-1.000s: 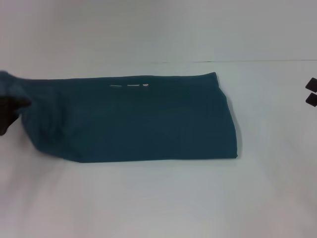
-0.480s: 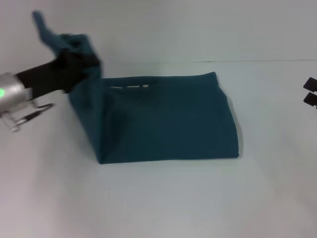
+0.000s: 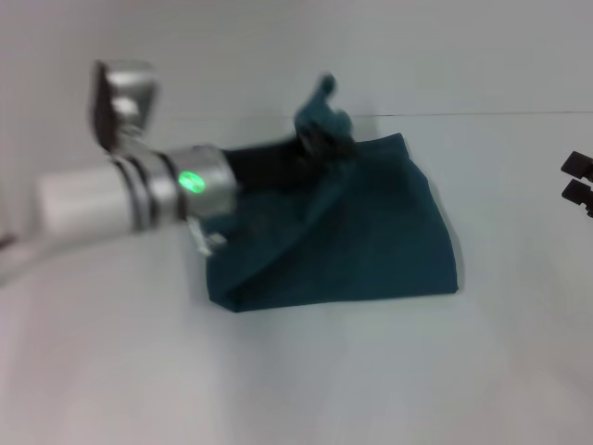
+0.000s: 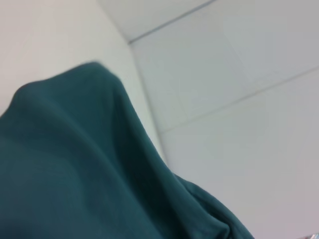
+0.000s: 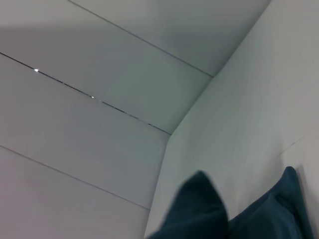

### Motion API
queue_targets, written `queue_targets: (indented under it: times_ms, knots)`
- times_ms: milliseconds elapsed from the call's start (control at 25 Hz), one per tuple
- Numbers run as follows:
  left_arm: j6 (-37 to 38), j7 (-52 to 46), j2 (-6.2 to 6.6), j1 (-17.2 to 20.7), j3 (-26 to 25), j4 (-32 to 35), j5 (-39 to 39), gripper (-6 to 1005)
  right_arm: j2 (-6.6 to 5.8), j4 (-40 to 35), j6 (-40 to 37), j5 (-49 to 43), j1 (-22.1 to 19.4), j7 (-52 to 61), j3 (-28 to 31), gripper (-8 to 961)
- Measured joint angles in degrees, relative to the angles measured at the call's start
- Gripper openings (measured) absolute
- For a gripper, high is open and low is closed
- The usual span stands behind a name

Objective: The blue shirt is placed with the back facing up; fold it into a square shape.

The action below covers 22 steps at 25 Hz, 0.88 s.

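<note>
Head view, left to right. The left arm reached in from the left edge of the frame, its silver wrist with a green light at centre left. We placed the left gripper [image 3: 320, 139] at upper centre, jaws clamped on a bunched end of the blue shirt [image 3: 371, 246], with a tuft of cloth sticking up above the grip. From the grip the fabric draped down in a diagonal sheet to the folded body of the shirt, which lay on the white desk [image 3: 296, 380] at centre, its lower edge roughly level across the frame and its right edge near centre right. The right gripper [image 3: 579, 181] sat parked at the far right edge, well apart from the shirt; we could not tell the state of its jaws.

Risks, as we judged them:
- The grip was on a bunch, not a flat edge, so the carried layer could land creased or skewed and spoil the square.
- The pull could drag the lower layers, since the near left corner already looked drawn inward.
- The cloth could slip out before it was laid down.

Room: bare desk lay open below and to the right of the shirt; the far desk edge ran just beyond the grip.
</note>
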Motion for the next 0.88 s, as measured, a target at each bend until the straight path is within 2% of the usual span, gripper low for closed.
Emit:
queue_targets:
  times_ms: [120, 200, 360, 480, 560, 640, 680, 720, 800, 880]
  knots:
    - [-5.3, 8.2, -0.17, -3.7, 0.4, -9.6, -2.9, 54, 0.00, 0.3, 0.0, 0.0, -0.1, -0.3, -0.1, 683]
    - [-6.0, 11.3, -0.21, -5.1, 0.5, -12.1, -3.8, 95, 0.00, 0.3, 0.1, 0.0, -0.2, -0.4, -0.3, 683]
    - [-7.1, 12.4, -0.24, -7.2, 1.2, -15.3, -3.7, 176, 0.00, 0.3, 0.2, -0.3, -0.3, -0.5, -0.4, 682]
    - [-4.8, 12.4, -0.24, -7.1, 1.4, -14.9, -3.8, 239, -0.03, 0.4, 0.5, -1.6, -0.3, -0.5, -0.4, 682]
    - [0.2, 12.2, -0.13, -6.2, 1.1, -13.1, -4.0, 281, -0.13, 0.4, 0.6, -2.1, -0.3, -0.5, -0.3, 682]
    - [9.0, 12.2, 0.09, -3.8, 1.1, -8.2, -4.0, 324, -0.29, 0.4, 0.8, -2.5, -0.2, -0.5, -0.4, 682]
    - [10.8, 12.1, 0.19, -2.9, 1.1, -6.8, -4.0, 345, -0.45, 0.4, 1.1, -2.8, -0.1, -0.5, -0.4, 682]
    - [14.1, 11.1, 0.39, -0.5, 1.3, -3.0, -3.9, 366, -0.53, 0.4, 1.3, -3.1, 0.1, -0.4, -0.4, 682]
    - [16.0, 6.8, 1.11, 4.1, 1.5, 2.4, -3.7, 408, -0.80, 0.2, 1.8, -4.1, 0.5, -0.2, -0.5, 682]
    - [15.8, 1.2, 2.60, 8.6, 1.5, 5.8, -3.7, 505, -1.17, 0.0, 2.3, -5.8, 1.2, 0.3, -0.5, 681]
